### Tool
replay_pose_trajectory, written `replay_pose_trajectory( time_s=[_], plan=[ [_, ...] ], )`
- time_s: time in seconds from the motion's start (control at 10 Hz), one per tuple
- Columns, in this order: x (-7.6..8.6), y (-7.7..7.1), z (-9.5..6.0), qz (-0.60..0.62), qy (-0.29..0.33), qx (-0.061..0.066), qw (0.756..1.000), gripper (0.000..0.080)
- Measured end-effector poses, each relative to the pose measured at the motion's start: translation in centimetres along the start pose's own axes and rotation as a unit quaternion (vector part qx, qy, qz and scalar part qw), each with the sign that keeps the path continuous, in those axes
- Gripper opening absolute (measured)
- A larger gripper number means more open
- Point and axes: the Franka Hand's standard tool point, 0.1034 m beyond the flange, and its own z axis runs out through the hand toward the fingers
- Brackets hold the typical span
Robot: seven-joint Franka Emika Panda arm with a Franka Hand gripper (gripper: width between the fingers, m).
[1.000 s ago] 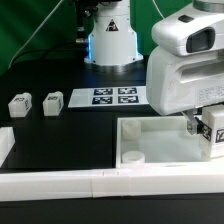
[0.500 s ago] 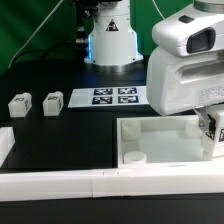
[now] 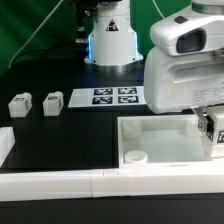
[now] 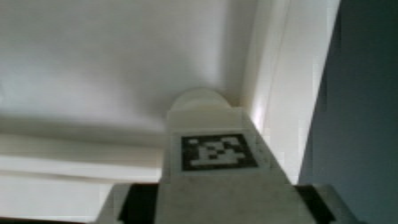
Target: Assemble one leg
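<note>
the arm has barely moved; our gripper (image 3: 209,126) stays clamped on the leg (image 4: 217,150), now at a corner of the panel (image 3: 160,140); we judge seating comes next

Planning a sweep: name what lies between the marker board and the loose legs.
Exterior view: only bare black table separates the marker board from the nearer leg.

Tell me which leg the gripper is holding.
The leg at the exterior view's right edge, clamped in the gripper over the tray; the other two legs sit loose on the table at that view's left.
</note>
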Motion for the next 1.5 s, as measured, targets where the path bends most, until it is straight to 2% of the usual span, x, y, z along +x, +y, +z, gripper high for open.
replay_pose_trajectory(
  time_s=[0.1, 0.2, 0.4, 0.7, 0.8, 1.0, 1.1, 1.3, 1.5],
  plan=[
    [0.0, 0.3, 0.0, 0.067, -0.007, 0.020, 0.997, 0.0296],
    [0.1, 0.6, 0.0, 0.142, -0.015, 0.047, 0.989, 0.0296],
    [0.0, 0.6, 0.0, 0.246, -0.022, 0.051, 0.968, 0.0296],
    [0.0, 0.4, 0.1, 0.365, -0.029, 0.048, 0.929, 0.0296],
    [-0.1, 0.4, 0.1, 0.415, -0.031, 0.047, 0.908, 0.0296],
    [-0.2, 0.1, 0.3, 0.544, -0.022, 0.062, 0.837, 0.0297],
    [-0.4, -0.2, 0.5, 0.595, -0.015, 0.075, 0.800, 0.0297],
    [-0.5, -0.4, 0.6, 0.681, -0.011, 0.113, 0.724, 0.0297],
    [-0.6, -0.5, 0.6, 0.648, -0.008, 0.112, 0.753, 0.0297]
  ],
)
